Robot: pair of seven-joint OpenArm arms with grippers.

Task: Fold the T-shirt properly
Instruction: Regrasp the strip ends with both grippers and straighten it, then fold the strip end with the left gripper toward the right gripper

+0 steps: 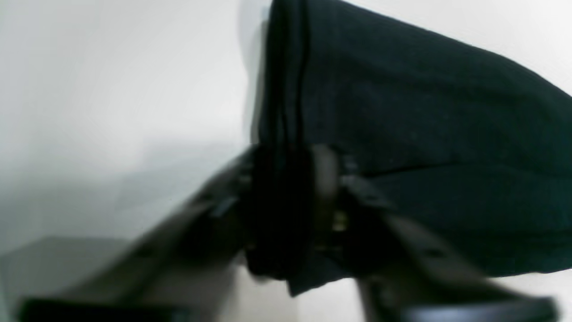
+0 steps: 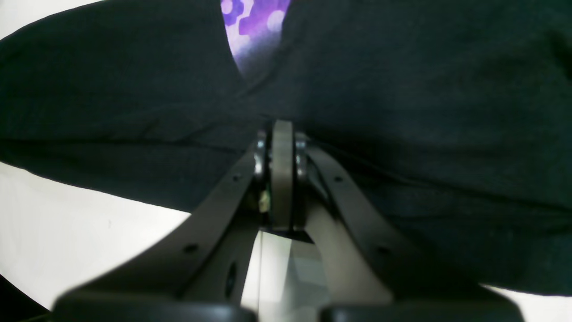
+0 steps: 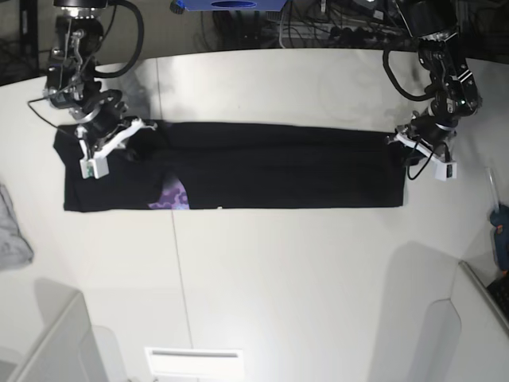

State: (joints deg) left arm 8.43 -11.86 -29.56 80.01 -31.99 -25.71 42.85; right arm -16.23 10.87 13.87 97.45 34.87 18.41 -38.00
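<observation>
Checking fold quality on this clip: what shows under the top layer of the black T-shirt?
A purple printed patch peeks out where the T-shirt folds open near the right gripper. The rest of the print is covered by black cloth.

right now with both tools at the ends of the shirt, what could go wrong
1. The left tool pinches only a bunched edge of the T-shirt; the cloth might slip out when lifted.
2. The right tool is shut on cloth near the purple print, where the layers look rumpled; a fold from here may come out uneven.
3. The shirt lies stretched between both arms; uneven pulling could skew it on the table.
</observation>
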